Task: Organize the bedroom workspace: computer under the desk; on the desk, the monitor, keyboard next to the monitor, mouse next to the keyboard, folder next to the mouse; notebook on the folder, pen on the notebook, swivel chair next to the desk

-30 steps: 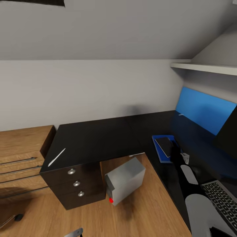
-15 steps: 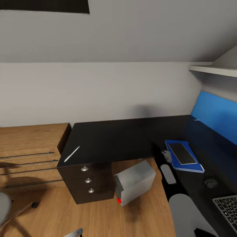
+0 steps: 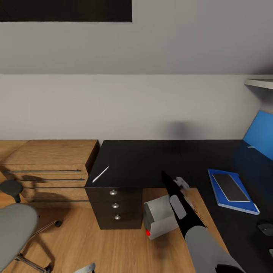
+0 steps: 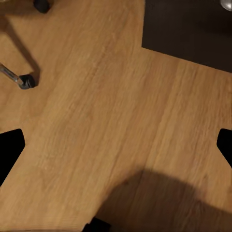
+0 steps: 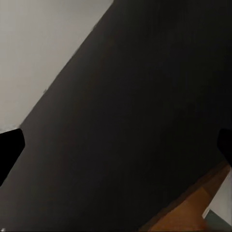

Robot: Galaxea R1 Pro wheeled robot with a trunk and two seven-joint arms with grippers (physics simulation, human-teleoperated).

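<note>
Thin whitish pen lies diagonally on glossy black tabletop, well left of right claw; right arm nearer; claw fingers spread, nothing held

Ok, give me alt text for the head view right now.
The pen lies on the black desk above the drawers, with the notebook stacked on the blue folder to the right. The right arm reaches over the desk; the computer stands underneath.
</note>
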